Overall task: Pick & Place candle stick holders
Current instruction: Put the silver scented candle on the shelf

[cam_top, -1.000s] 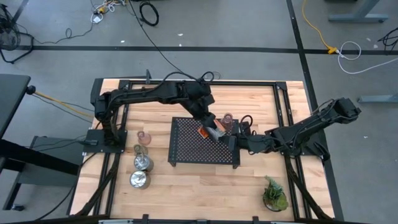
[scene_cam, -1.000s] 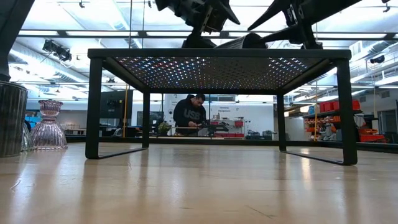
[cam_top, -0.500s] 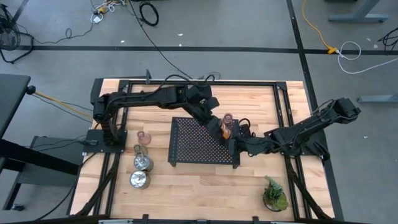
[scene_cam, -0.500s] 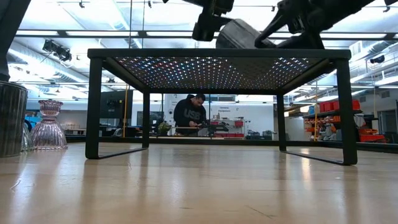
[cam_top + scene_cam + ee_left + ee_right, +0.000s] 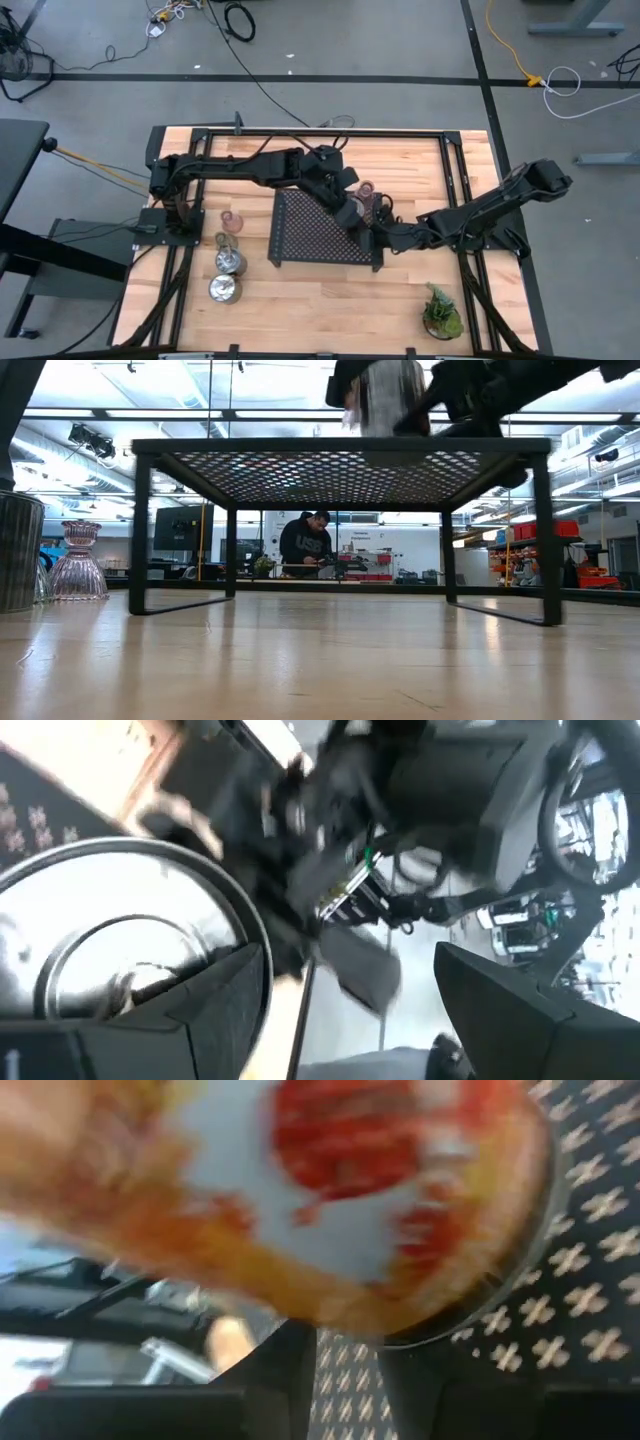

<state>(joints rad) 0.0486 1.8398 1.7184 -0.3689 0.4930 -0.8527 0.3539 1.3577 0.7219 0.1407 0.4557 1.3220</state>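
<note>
Since a second earlier, you swung the left gripper (image 5: 352, 213), fingers part open and empty, rightward to the tray (image 5: 300, 235) edge; right gripper (image 5: 378, 235) narrow.

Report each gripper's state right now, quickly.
Left gripper: jaws part open and empty over the black tray.
Right gripper: by the tray's right edge; state cannot be told.

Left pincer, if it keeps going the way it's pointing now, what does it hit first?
Most likely the right pincer. The left pincer, open and empty over the black tray, points toward the right arm's wrist just ahead; the left wrist view shows that arm close in front. Depth is uncertain.
</note>
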